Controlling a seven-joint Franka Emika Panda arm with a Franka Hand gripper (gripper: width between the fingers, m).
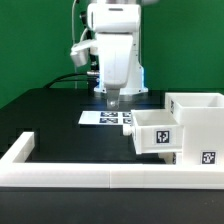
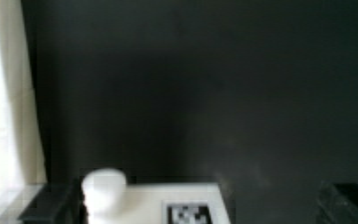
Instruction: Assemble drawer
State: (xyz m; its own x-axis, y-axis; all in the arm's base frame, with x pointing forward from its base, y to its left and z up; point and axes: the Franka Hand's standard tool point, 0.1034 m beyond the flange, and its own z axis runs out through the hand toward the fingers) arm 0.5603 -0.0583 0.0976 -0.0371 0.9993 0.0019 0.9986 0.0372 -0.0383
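Observation:
The white drawer casing (image 1: pixel 200 120) stands at the exterior view's right, with a tag low on its side. A small open-top box (image 1: pixel 155 130) with a tag sticks out of it toward the exterior view's left. My gripper (image 1: pixel 113 100) hangs higher than that box, to its left in the exterior view. In the wrist view the dark fingertips (image 2: pixel 51 205) sit far apart, so my gripper (image 2: pixel 202 208) is open. Between them shows a white part (image 2: pixel 176 195) with a rounded knob (image 2: pixel 105 190) and a tag. It is not gripped.
The low white border wall (image 1: pixel 60 175) runs along the front and turns back at the exterior view's left. It also shows as a white strip in the wrist view (image 2: pixel 2 90). The table top is black.

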